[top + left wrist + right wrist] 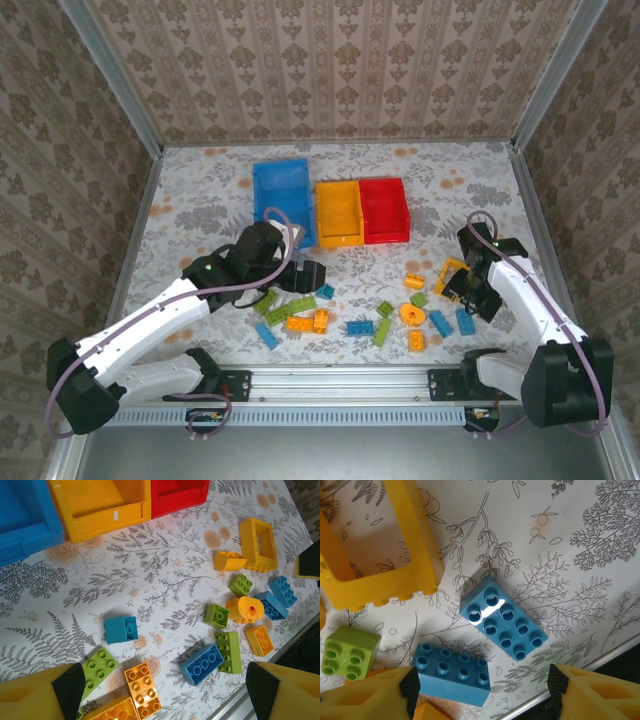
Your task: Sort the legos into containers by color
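Observation:
Several orange, green and blue legos lie scattered near the front of the table. My left gripper (306, 276) (165, 690) hovers open above an orange brick (142, 689), a blue brick (202, 664) and a green brick (99, 666), holding nothing. The blue bin (280, 195), yellow bin (338, 212) and red bin (385, 210) stand side by side at the back. My right gripper (466, 294) (482, 687) is open over two blue bricks: one (452, 675) lies beside its left pad, the other (502, 625) lies a little further ahead. The yellow square frame (380, 555) lies beyond.
A metal rail (340, 380) runs along the table's front edge, close behind both grippers. Patterned walls close in the table on three sides. An orange round piece (244, 609) and a small green brick (347, 650) lie among the legos between the arms.

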You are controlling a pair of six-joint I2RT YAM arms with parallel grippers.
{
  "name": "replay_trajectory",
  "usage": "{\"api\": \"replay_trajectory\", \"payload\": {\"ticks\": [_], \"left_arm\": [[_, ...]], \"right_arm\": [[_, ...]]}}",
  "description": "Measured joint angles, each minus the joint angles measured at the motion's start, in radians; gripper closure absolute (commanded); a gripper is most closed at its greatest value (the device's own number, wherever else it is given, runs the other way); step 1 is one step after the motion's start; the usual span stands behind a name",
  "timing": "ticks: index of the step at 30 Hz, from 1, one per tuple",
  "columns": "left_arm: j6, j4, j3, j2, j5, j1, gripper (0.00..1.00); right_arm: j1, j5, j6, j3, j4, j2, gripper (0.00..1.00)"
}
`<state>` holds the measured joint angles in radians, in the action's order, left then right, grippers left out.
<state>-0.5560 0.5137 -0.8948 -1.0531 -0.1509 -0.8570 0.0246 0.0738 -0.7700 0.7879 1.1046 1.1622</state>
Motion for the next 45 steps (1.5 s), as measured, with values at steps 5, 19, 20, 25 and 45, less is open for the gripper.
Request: {"api": "replay_trajectory", "payload": {"ticks": [5, 19, 20, 25, 45], "left_arm": [[0.003, -0.01, 0.0, 0.0, -0.003, 0.0, 0.12], [0.003, -0.016, 0.0, 0.039, 0.001, 0.0, 0.12], [0.003, -0.016, 0.001, 0.045, 0.001, 0.0, 0.12], [0.003, -0.019, 0.011, 0.061, 0.001, 0.001, 0.13], [0.003, -0.021, 0.023, 0.061, -0.003, 0.001, 0.14]], "right_arm": [[-0.052, -0.033, 0.007, -0.018, -0.053, 0.02, 0.22], [-0.121, -0.069, 0.032, -0.09, -0.169, 0.03, 0.23], [-0.121, -0.074, 0.034, -0.093, -0.174, 0.036, 0.23], [-0.121, -0.086, 0.036, -0.111, -0.193, 0.035, 0.26], [-0.057, -0.179, 0.037, -0.153, -0.322, 0.07, 0.37]]}}
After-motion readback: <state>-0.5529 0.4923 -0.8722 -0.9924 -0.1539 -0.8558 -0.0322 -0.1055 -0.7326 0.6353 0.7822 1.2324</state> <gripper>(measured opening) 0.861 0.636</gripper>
